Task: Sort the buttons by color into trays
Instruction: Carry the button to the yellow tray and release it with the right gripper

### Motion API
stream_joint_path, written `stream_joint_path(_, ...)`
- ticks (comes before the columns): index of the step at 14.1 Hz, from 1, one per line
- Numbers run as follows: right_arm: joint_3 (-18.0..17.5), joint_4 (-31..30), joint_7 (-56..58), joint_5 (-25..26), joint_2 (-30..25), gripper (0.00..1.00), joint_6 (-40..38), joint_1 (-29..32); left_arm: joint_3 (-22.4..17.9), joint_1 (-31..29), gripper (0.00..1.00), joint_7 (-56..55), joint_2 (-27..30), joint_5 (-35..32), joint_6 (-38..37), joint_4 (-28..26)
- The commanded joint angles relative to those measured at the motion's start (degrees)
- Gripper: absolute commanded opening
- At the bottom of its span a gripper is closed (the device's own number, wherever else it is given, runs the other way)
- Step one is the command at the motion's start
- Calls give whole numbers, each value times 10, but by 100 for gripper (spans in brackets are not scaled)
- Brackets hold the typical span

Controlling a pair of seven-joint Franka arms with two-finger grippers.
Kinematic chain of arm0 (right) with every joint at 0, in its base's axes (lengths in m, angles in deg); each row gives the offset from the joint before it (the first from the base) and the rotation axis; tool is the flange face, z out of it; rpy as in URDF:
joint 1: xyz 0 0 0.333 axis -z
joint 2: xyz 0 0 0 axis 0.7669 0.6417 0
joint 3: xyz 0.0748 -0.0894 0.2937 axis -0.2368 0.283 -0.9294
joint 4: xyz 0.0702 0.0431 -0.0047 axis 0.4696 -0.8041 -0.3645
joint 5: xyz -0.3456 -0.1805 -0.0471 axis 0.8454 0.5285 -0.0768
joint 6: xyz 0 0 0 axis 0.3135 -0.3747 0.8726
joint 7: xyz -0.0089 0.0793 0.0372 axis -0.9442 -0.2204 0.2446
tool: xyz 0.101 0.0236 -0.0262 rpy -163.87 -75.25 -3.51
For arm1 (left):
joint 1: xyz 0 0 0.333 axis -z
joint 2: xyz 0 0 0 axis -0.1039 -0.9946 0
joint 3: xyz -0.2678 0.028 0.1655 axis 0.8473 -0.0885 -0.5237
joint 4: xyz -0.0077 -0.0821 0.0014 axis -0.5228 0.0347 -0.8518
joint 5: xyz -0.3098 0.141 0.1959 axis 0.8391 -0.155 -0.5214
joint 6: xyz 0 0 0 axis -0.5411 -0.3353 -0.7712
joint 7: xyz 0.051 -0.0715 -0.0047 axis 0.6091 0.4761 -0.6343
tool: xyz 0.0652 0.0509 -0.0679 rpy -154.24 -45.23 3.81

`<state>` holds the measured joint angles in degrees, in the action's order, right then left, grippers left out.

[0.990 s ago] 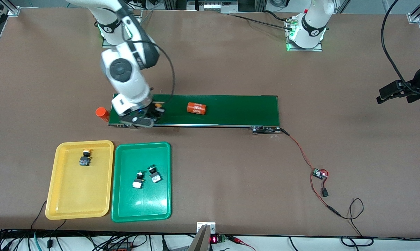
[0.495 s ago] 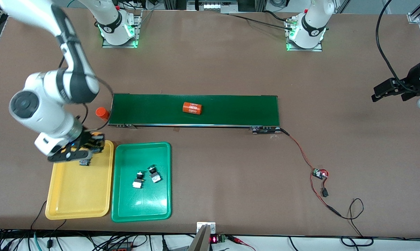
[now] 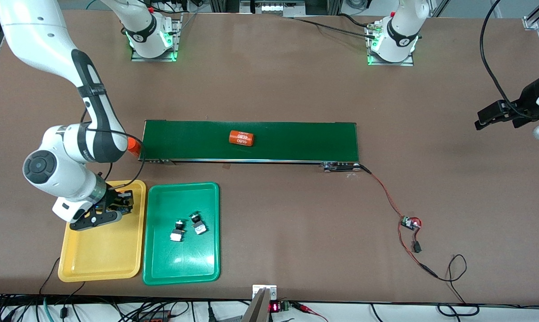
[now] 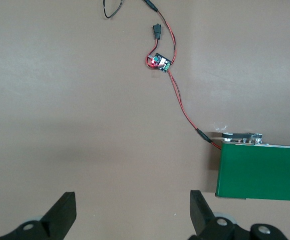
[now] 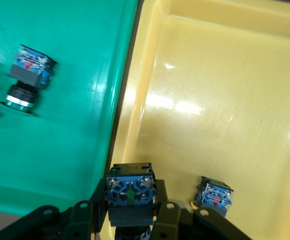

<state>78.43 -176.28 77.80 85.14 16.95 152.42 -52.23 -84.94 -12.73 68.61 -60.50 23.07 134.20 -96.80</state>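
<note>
Two trays lie side by side: the yellow tray (image 3: pixel 100 250) and the green tray (image 3: pixel 181 259). The green tray holds two green buttons (image 3: pixel 197 223). The right gripper (image 3: pixel 117 203) is over the yellow tray, clamped on one button (image 5: pixel 129 192); a second button (image 5: pixel 214 194) lies in that tray beside it. One orange cylinder (image 3: pixel 241 137) lies on the conveyor belt (image 3: pixel 305 141). The left gripper (image 4: pixel 132 212) waits, jaws wide apart, over bare table at the left arm's end.
</note>
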Motion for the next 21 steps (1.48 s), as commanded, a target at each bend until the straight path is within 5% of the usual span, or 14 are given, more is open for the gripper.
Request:
stream_joint_path(1,-4,20,14,0,26,1,5,22,2,-3,100,-5,16,6,-6,-13)
stream_joint_path(4,-2,19,18,1,36,2,7,33,2,-4,100,-5,16,6,-6,-13)
stream_joint_path(5,-2,20,18,0,38,9,7,33,2,-4,100,-5,16,6,-6,-13)
stream_joint_path(8,-3,20,9,-3,39,49,7,32,3,-4,100,-6,16,6,-6,-14)
stream_joint_path(13,-3,20,7,-6,42,82,8,32,3,-4,100,-5,16,6,-11,-14)
stream_joint_path(14,-4,20,5,-6,40,98,7,31,3,-4,100,-6,16,6,-15,-13)
stream_joint_path(18,-6,20,-2,-8,16,100,-2,31,4,-4,100,-6,16,6,-15,-14)
stream_joint_path(21,-4,18,-10,-6,-40,100,-90,33,4,-4,100,-6,16,6,-15,-14)
